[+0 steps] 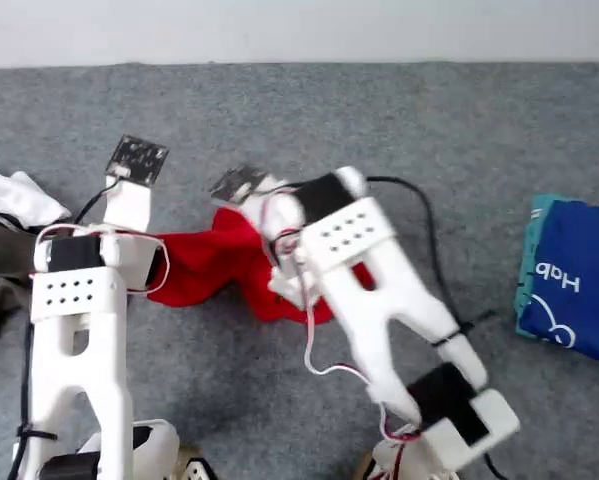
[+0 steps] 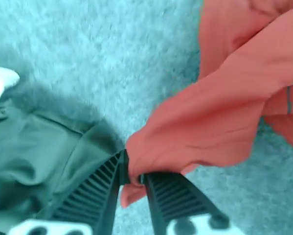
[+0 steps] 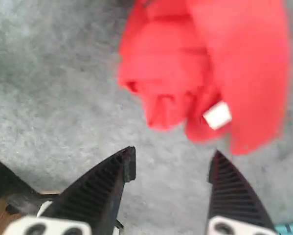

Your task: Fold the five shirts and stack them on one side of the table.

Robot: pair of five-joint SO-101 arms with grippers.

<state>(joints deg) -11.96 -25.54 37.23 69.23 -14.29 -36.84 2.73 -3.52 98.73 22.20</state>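
Red shirt (image 1: 214,262) lies crumpled at the centre of the desk (image 1: 309,120), between both arms. Left pincer (image 2: 134,178) is pinching its left edge. Right pincer (image 3: 171,166) is spread beside the shirt, holding nothing. Folded blue shirt (image 1: 577,285) sits at the right edge, dark green shirt (image 2: 33,161) at the left.

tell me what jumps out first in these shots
A crumpled red shirt lies in the middle of the table. The left pincer is shut on one edge of it, while the right pincer hangs open beside it. A folded blue shirt sits at the table's right edge.
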